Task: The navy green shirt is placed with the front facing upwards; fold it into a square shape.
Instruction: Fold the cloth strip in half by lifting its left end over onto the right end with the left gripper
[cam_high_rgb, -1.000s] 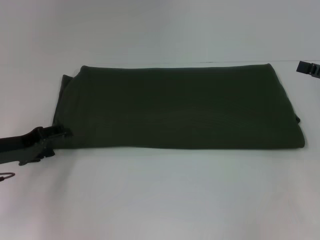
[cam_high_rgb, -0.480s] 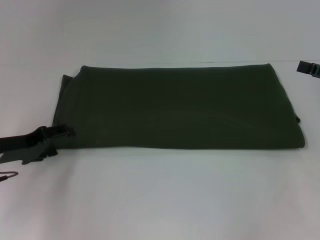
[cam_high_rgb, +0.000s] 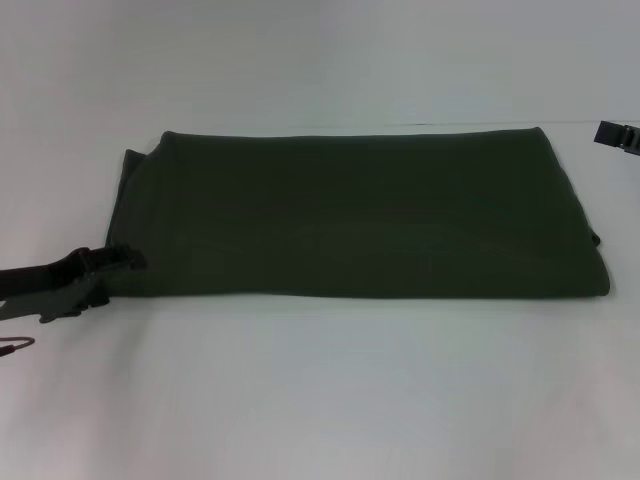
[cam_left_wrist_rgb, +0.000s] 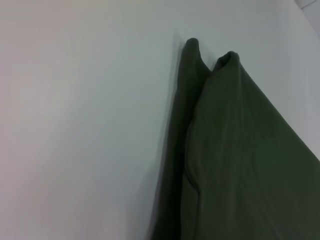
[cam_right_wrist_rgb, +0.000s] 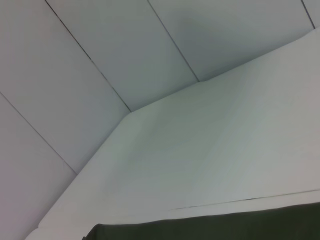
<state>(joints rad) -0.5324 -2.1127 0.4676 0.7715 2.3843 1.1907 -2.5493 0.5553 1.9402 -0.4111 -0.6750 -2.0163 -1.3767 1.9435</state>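
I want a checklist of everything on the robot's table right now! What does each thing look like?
Surface: white table, bare around the cloth.
Job's things: navy green shirt, folded into a wide rectangle, plain side up, no lettering showing; layered edges at its left end.
Clutter: nothing seen.
Grippers: left gripper at the shirt's near left corner; right gripper parked at the far right edge, off the shirt.
Cables: small loop near the left arm.
Surroundings: pale panelled wall behind the table.
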